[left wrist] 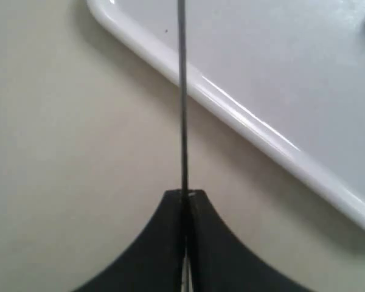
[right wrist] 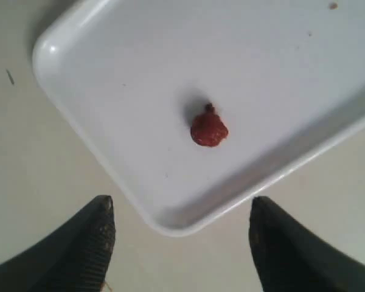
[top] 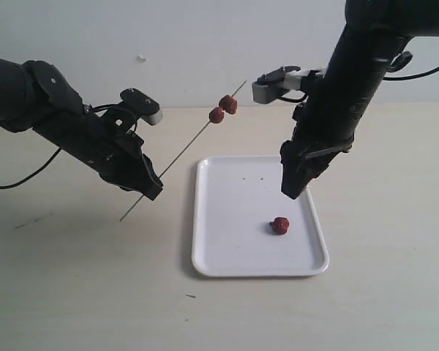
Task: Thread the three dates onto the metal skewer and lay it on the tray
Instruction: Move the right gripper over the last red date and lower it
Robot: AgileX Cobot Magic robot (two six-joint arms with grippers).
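Nearest the lens: bare tabletop (top: 73,292), then the white tray (top: 227,256) lying flat with its long side running away from the camera. One date (top: 280,225) sat loose on the tray floor, toward the near right, clear of the rim.

Left arm entered from the left edge, forearm sloping down toward the tray. Left claw (top: 152,189) was clamped fully together on the metal skewer (top: 183,150), gripping it low along its length, with a short tail poking out below and beyond the fingers. Skewer was tilted, lifted off the tabletop, rising to the far right past the tray's far left corner. Two dates (top: 228,104) were threaded near its upper end, touching one another, with a bare tip showing above them.

Right arm slanted steeply down from the upper right, wrist bent so the right claw (top: 294,186) pointed downward over the tray's right half. Its jaws stood wide apart and held nothing. Right wrist view placed the loose date below and between the spread fingers, untouched.
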